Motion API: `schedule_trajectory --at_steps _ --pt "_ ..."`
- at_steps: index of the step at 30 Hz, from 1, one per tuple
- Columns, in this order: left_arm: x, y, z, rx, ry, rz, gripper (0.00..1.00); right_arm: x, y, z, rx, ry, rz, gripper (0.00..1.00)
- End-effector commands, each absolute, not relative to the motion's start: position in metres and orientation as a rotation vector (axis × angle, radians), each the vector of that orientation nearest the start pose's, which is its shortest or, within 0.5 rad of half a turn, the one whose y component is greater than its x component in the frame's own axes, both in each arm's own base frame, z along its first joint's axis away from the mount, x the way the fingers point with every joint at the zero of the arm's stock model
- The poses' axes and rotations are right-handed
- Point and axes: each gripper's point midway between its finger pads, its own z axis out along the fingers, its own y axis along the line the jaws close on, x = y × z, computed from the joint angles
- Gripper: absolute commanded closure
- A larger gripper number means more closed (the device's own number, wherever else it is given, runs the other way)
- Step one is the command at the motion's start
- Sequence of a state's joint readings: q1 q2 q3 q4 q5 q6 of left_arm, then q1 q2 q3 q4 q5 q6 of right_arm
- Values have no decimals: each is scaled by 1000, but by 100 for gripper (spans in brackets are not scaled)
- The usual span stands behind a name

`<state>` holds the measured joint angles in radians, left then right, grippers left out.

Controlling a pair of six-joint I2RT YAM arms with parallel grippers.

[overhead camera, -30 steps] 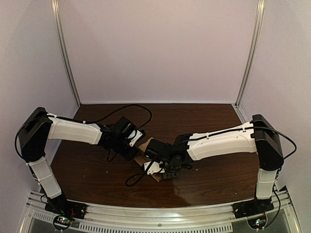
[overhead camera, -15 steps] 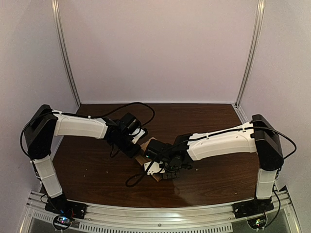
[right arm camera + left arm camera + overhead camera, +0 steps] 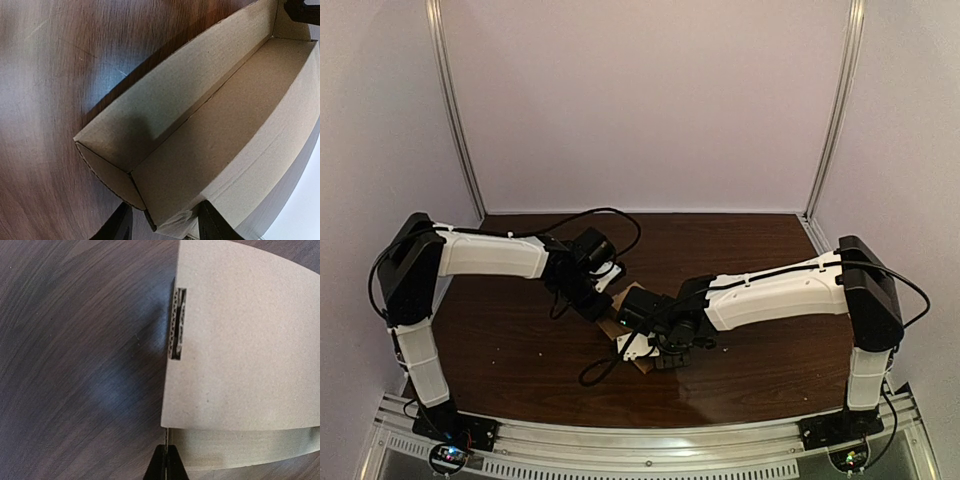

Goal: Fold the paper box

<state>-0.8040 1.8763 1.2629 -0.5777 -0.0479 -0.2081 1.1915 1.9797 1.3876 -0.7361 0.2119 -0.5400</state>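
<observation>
Down at the near rail, the right arm [image 3: 780, 290] climbs from its base to a high elbow, then lays its white forearm low over the desk [image 3: 510, 350], with the wrist dipped at the near-right side of the paper box [image 3: 617, 326]. A black cable [image 3: 590, 372] loops on the wood just near-left of the box. The right pincer [image 3: 165, 226] is released: its dark fingers [image 3: 119, 227] stand spread, one on each side of the box's near corner, and the end wall meets the long wall in the gap between them. That wrist view shows the box as a long, shallow trough, open side toward the camera, sitting on the dark wood. Seen from above, the box sits mid-desk, squeezed between the two wrists and mostly hidden by them. On the box's far-left side the left arm [image 3: 490, 255] comes in, its forearm stretched almost level to the right and its wrist angled down at the box. The left pincer [image 3: 165, 466] is clenched, its tips pinched together on the thin edge of a box panel. A narrow slot [image 3: 176, 325] is cut into the panel close to that same edge.
</observation>
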Motion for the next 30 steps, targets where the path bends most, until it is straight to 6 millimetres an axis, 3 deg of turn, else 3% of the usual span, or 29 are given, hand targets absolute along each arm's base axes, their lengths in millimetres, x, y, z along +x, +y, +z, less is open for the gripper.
schedule_trajectory --at_steps 1,16,23,30 --pt "305 -335 68 792 2612 -367 100 114 329 -60 -2505 2067 62 54" --pt "301 -339 72 784 2683 -388 100 114 331 -59 -2492 2087 89 54" --pt "303 -341 75 785 2705 -375 100 116 340 -47 -2462 2058 124 54" --pt "304 -342 72 792 2735 -359 100 115 337 -51 -2478 2068 104 54"
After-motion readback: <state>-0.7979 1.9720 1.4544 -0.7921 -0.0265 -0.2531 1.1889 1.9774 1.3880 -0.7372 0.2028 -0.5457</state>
